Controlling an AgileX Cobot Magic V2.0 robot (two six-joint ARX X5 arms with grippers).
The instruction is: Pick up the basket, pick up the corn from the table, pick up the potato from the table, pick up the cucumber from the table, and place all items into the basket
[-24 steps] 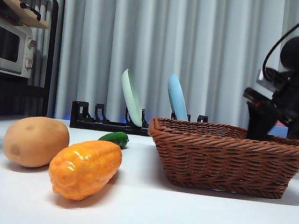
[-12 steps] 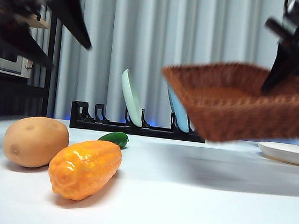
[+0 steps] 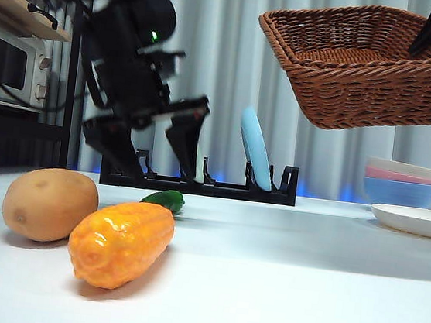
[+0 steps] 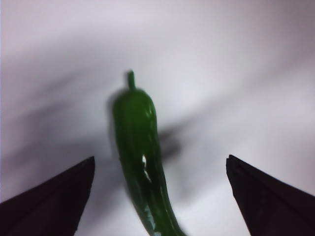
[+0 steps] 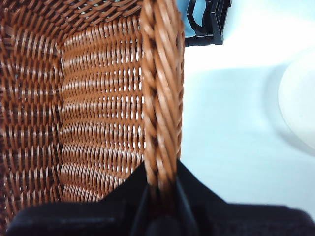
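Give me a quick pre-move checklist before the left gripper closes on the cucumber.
1. Left gripper open: ok, jaws spread wide.
2. Cucumber between the jaws: ok, lying on the table roughly midway.
3. Jaws low enough to grasp: not yet; in the front view the left gripper looks above the cucumber.
4. Right gripper shut on the basket rim: ok.
5. Basket lifted off the table: ok, tilted.
6. Corn and potato outside the jaws: ok.
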